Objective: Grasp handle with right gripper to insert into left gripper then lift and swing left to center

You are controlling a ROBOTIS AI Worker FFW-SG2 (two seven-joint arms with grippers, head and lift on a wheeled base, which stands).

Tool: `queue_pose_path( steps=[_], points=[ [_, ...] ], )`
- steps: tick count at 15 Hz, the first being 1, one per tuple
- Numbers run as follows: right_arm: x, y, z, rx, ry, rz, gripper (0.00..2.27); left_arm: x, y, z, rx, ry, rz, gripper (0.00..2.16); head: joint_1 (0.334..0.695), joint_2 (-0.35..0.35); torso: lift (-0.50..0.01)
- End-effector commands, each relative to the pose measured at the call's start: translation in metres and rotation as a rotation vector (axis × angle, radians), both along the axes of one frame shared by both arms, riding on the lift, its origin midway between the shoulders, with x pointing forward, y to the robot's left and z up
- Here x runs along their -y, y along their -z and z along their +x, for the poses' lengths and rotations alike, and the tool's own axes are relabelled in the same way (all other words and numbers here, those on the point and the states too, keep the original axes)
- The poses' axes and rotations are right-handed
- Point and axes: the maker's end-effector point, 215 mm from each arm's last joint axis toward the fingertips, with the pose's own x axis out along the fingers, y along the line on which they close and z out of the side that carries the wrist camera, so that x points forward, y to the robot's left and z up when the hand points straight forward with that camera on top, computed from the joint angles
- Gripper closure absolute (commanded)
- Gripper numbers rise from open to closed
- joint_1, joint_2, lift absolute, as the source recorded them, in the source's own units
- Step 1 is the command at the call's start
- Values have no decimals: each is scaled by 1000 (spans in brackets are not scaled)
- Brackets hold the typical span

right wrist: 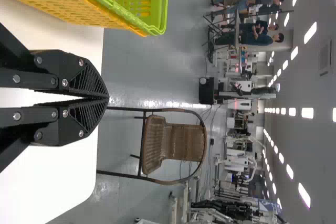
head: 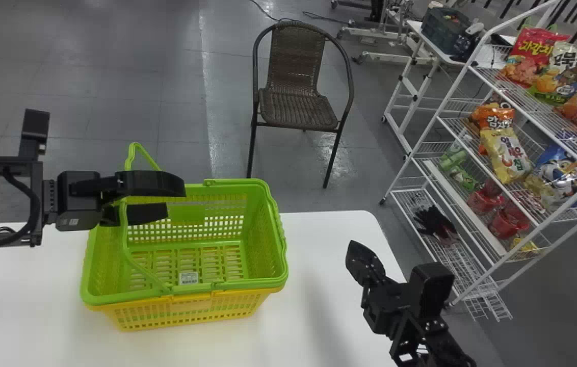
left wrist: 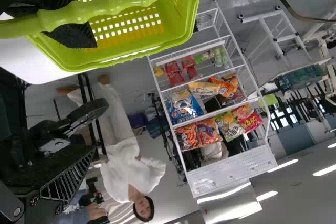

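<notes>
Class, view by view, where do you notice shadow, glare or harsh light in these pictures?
Head view: a soft grey shadow on the white table; left wrist view: ceiling lamps glaring white; right wrist view: rows of lights burnt out to white, pale glints on the floor.

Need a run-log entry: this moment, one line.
left gripper: open, at raised handle | right gripper: shut, off handle | green basket: nested in yellow basket, on table | lift: not yet
</notes>
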Motion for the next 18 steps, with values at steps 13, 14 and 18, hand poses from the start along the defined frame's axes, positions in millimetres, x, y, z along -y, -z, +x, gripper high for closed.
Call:
queue_pose_path(
  steps=[13, 14, 18],
  points=[
    [-51, 27, 52, -40, -184, -192, 2256, -2, 5, -3, -8, -6, -4, 130, 695, -224, 0],
    [-54, 28, 53, -41, -191, -200, 2256, -2, 6, -3, -9, -6, -1, 130, 695, -215, 0],
    [-57, 38, 57, -58, -216, -229, 2256, 2, 5, -4, -9, 0, -2, 130, 695, -206, 0]
  ],
)
